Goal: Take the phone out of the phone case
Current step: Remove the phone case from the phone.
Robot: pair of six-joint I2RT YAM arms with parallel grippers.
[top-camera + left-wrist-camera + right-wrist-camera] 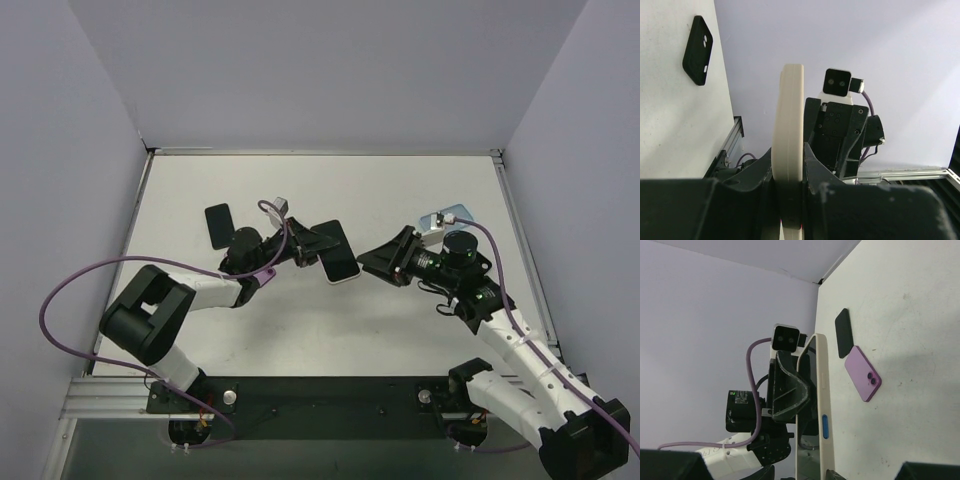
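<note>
A phone in a cream-white case [339, 263] is held in the air above the table, screen dark. My left gripper [312, 248] is shut on its far-left end; in the left wrist view the case [789, 125] stands edge-on between the black fingers [820, 172]. My right gripper [372, 262] is open at the phone's other end. In the right wrist view the case edge with its blue button [824, 410] runs up between the spread jaws, and the left finger stands clear of the screen.
A black phone lies on the table behind the left arm, and it also shows in the right wrist view [843, 332]. A purple phone [863, 373] lies face down beside it. Grey walls enclose the table.
</note>
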